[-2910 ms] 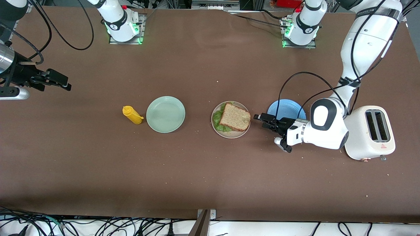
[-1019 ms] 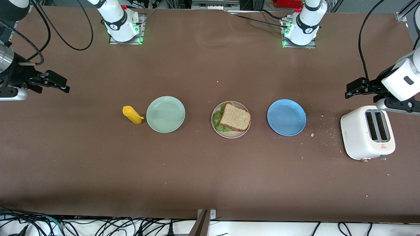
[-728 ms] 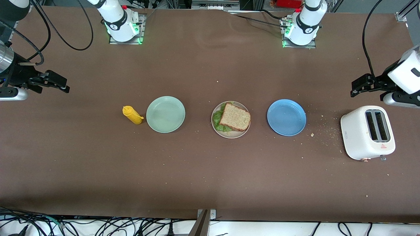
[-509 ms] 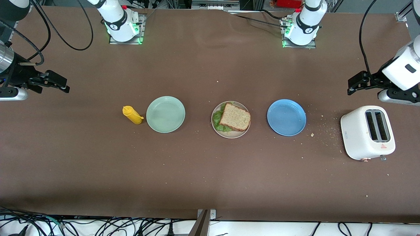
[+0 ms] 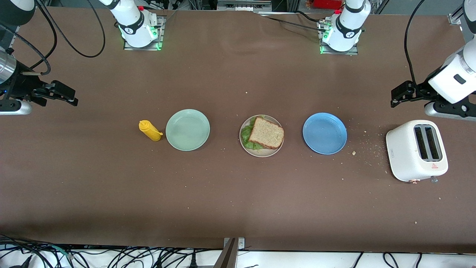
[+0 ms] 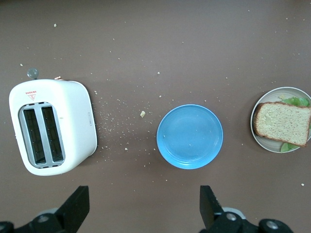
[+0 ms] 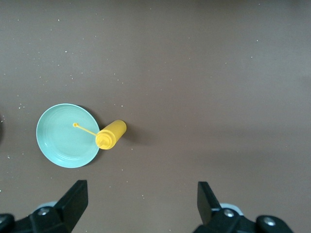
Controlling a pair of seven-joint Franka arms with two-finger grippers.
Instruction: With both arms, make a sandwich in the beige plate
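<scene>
The sandwich (image 5: 266, 133) (image 6: 283, 123), brown bread with green lettuce showing at its edge, lies on the beige plate (image 5: 261, 152) (image 6: 268, 144) at the middle of the table. My left gripper (image 5: 399, 96) (image 6: 144, 208) hangs open and empty over bare table at the left arm's end, above and beside the toaster. At the right arm's end my right gripper (image 5: 66, 95) (image 7: 143, 206) is held up open over bare table, nothing between its fingers.
A blue plate (image 5: 324, 133) (image 6: 190, 136) sits beside the beige one toward the left arm's end, then crumbs and a white toaster (image 5: 416, 150) (image 6: 51, 125). A mint-green plate (image 5: 187, 129) (image 7: 68, 142) and a yellow squeeze bottle (image 5: 150, 130) (image 7: 111, 134) lie toward the right arm's end.
My left arm has drawn back from beside the beige plate to the left arm's end, above the toaster, gripper still open. The right arm has barely moved.
</scene>
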